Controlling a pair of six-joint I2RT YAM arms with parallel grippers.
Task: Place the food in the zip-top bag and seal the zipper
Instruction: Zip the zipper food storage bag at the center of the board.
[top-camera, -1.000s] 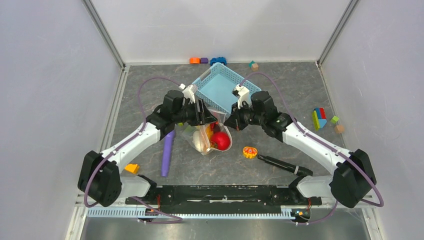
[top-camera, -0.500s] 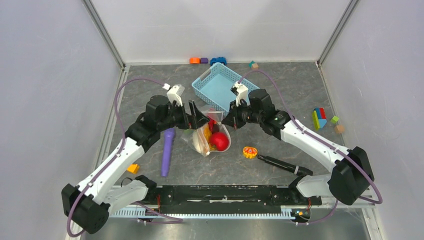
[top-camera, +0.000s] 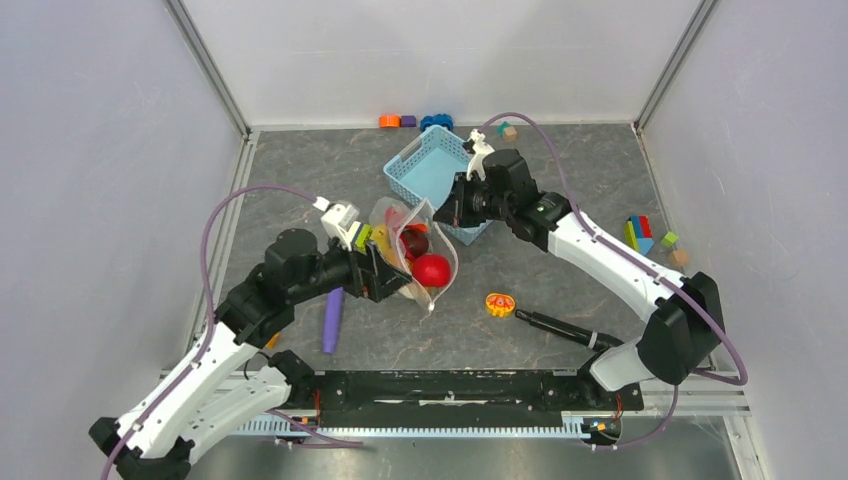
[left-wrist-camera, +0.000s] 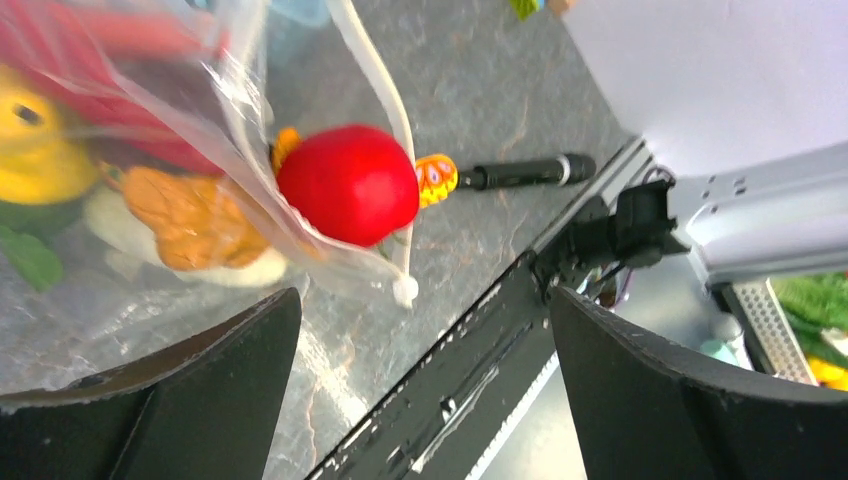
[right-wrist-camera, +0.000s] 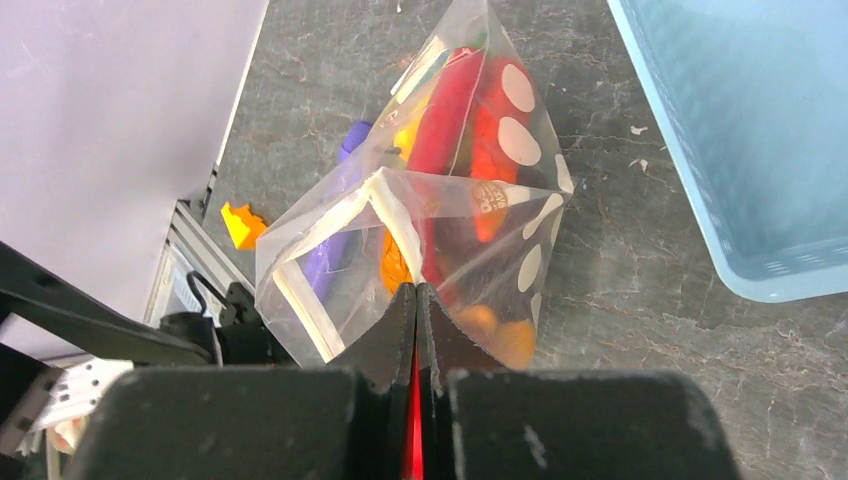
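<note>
In the middle of the top view, the zip-top bag (top-camera: 415, 240) hangs just lower-left of the blue basket (top-camera: 425, 180). The red tomato (left-wrist-camera: 347, 198) and other food are inside it. The right gripper (right-wrist-camera: 415, 300) has its fingers pressed together on the bag's mouth edge by the zipper (right-wrist-camera: 395, 215). The left gripper (left-wrist-camera: 422, 310) sits at the bag's lower-left side with its fingers spread wide, clamping nothing.

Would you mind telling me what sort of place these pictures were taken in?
Probably a lab test cell for robot manipulation, not a kitchen: plain white walls on aluminium posts enclose a grey tabletop, and toys lie about, such as building blocks and a blue basket.
</note>
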